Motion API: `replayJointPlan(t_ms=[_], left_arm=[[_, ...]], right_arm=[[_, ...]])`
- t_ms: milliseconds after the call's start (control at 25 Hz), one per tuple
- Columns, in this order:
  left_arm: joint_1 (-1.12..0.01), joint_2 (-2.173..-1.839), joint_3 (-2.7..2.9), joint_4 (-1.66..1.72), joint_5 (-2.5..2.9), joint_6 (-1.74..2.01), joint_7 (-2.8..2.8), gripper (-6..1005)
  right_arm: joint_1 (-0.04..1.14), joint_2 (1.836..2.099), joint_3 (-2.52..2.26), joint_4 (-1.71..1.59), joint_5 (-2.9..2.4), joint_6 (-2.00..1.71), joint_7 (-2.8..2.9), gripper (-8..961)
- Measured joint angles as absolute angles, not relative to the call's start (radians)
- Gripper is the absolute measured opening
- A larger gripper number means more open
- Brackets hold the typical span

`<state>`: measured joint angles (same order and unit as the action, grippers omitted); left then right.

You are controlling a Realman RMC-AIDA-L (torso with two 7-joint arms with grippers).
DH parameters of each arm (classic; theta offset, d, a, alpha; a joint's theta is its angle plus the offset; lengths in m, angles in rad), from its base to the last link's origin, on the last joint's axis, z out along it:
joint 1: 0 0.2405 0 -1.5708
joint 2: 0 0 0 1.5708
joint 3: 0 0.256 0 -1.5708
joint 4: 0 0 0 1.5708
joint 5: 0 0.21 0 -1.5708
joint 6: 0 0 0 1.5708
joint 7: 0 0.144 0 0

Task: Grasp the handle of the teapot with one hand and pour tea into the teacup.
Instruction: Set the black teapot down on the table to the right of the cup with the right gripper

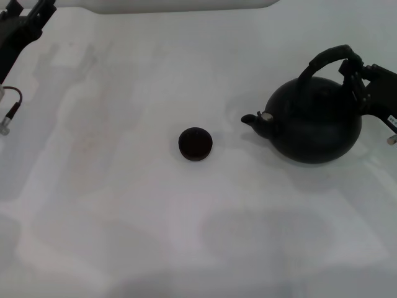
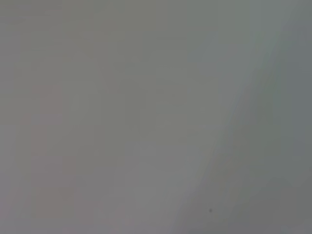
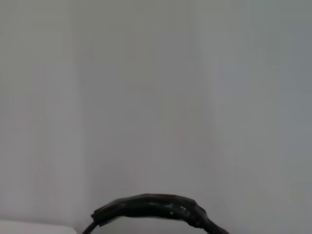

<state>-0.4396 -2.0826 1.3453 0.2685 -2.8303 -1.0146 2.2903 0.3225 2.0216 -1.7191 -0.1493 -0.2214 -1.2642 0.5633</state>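
Observation:
The black teapot [image 1: 313, 124] stands on the white table at the right, its short spout [image 1: 253, 120] pointing left toward the teacup [image 1: 195, 143]. The tiny dark teacup sits alone near the table's middle, less than half a teapot's width from the spout. The arched black handle [image 1: 325, 57] rises over the pot. My right gripper [image 1: 358, 71] is at the handle's right end, touching or very close to it. In the right wrist view the handle [image 3: 151, 207] fills the lower edge against the pale table. My left gripper [image 1: 28, 25] is parked at the far left corner.
A thin cable with a small connector [image 1: 9, 112] hangs at the left edge. The white table [image 1: 124, 205] stretches wide in front of and left of the cup. The left wrist view shows only a plain grey surface.

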Motion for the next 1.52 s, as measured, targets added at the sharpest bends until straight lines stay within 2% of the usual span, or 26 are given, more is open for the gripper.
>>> replayJointPlan(t_ms=[680, 1120, 1520], left_arm=[[-0.441, -2.083, 1.345, 0.269, -2.831, -1.01, 2.289, 887], [-0.442, -2.082, 1.345, 0.268, -2.836, -1.011, 2.29, 886], [-0.443, -2.081, 1.345, 0.268, -2.837, -1.007, 2.292, 886]], right_arm=[[0.338, 2.023, -1.758, -0.185, -0.22, -1.188, 0.573, 113], [0.33, 2.017, -1.758, -0.18, -0.218, -1.17, 0.715, 249], [0.34, 2.002, -1.809, -0.172, -0.23, -1.239, 0.868, 743]])
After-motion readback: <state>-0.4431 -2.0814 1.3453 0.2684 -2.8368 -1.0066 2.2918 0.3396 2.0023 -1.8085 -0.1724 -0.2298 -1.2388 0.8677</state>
